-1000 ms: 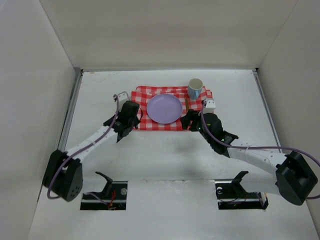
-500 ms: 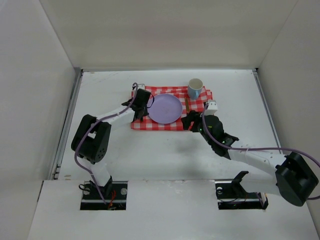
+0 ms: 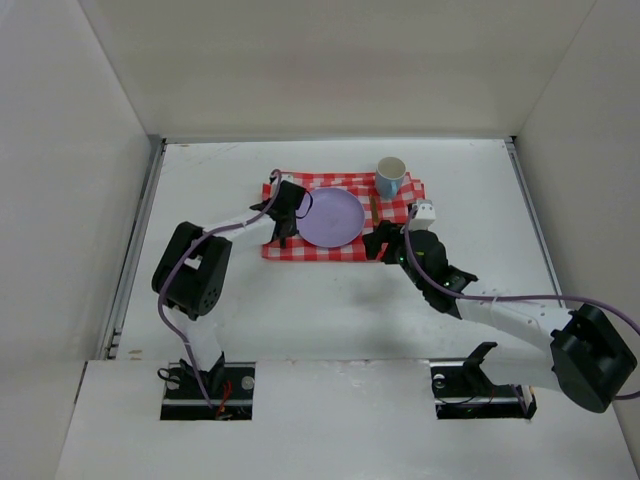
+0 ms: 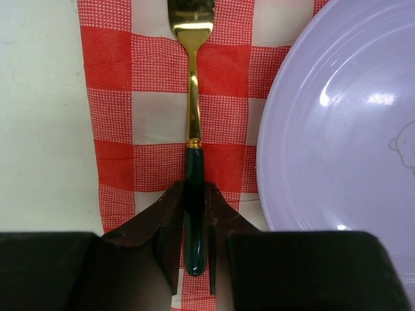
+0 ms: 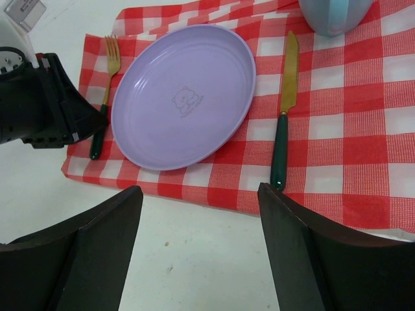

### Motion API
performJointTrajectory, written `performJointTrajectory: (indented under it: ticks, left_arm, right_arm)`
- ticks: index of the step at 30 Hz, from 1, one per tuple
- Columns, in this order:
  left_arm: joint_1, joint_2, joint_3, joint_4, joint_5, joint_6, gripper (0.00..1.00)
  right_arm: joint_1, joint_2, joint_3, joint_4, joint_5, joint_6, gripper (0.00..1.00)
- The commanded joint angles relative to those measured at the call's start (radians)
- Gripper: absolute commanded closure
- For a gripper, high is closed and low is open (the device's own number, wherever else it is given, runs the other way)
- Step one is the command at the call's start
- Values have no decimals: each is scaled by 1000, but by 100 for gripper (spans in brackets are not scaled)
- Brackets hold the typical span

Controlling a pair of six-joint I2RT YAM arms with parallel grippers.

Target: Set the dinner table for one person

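Table [image 3: 330, 300]: white, matte, railed at the left and right edges. Bears one place setting at mid-width, toward the far edge.

Cloth [image 3: 300, 250]: red-and-white check, rumpled along its far side. Cut off on the right in the right wrist view.

Plate [image 5: 185, 97]: lilac, round, centred on cloth. Faint bear-like figure [image 5: 188, 101] at its middle, too small to make out further. Cropped to its left part in the left wrist view.

Fork [image 4: 192, 97]: gold head, dark green handle. Flat on cloth, just left of plate, tines toward the far edge. Tine tips cut off in the left wrist view; hidden under the gripper from above.

Left gripper [image 4: 194, 214]: clamped on the fork handle.

Knife [image 5: 283, 123]: gold blade, green handle. Just right of plate, blade toward the far edge.

Cup [image 3: 390, 177]: light blue, upright at cloth's far right corner. Contents not discernible; only its lower part seen from the right wrist.

Right gripper [image 5: 198, 214]: fingers spread wide, over cloth's near edge, right of plate.

Tag [image 5: 23, 11]: white, on the left wrist. Print unreadable.
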Motion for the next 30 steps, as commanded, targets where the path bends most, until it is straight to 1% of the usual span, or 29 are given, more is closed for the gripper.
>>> performJointTrajectory:
  ticks: [1, 3, 6, 9, 12, 13, 15, 16, 18, 20, 22, 24, 27, 30]
  left_arm:
    - [1, -14, 18, -21, -28, 13, 85]
    - [0, -24, 15, -26, -33, 12, 79]
    - [-16, -105, -31, 8, -63, -2, 70]
    - [-28, -213, -80, 48, -63, -24, 65]
    - [-34, -384, -178, 124, -68, -68, 63]
    - [-33, -427, -208, 143, -71, -86, 63]
    - [-17, -531, -275, 157, -79, -151, 63]
    - [-5, -565, -300, 151, -82, -175, 63]
    - [25, -650, -370, 139, -91, -233, 63]
    - [61, -722, -444, 126, -109, -290, 63]
    - [101, -794, -514, 90, -135, -348, 62]
    - [147, -877, -583, 34, -143, -398, 61]
    - [202, -992, -682, 10, -148, -433, 59]
    - [254, -1055, -728, -10, -128, -462, 57]
  right_arm:
    - [-5, -10, 5, 59, 22, 1, 21]
    - [-12, -11, -1, 62, 22, 8, 21]
    - [-12, -22, 2, 52, 22, 7, 20]
    - [-17, -43, -15, 70, 33, 8, 19]
    - [-20, -74, -21, 66, 33, 8, 21]
    - [-17, -89, -29, 73, 36, 8, 24]
    - [-20, -121, -49, 88, 61, 13, 33]
    - [-21, -140, -64, 101, 79, 19, 42]
    - [-35, -177, -84, 104, 116, 30, 65]
    - [-55, -210, -100, 81, 154, 56, 83]
    - [-95, -247, -130, 64, 203, 117, 90]
    - [-151, -287, -162, 52, 208, 177, 90]
    - [-237, -353, -210, 44, 177, 247, 82]
    - [-313, -352, -238, 65, 136, 284, 60]
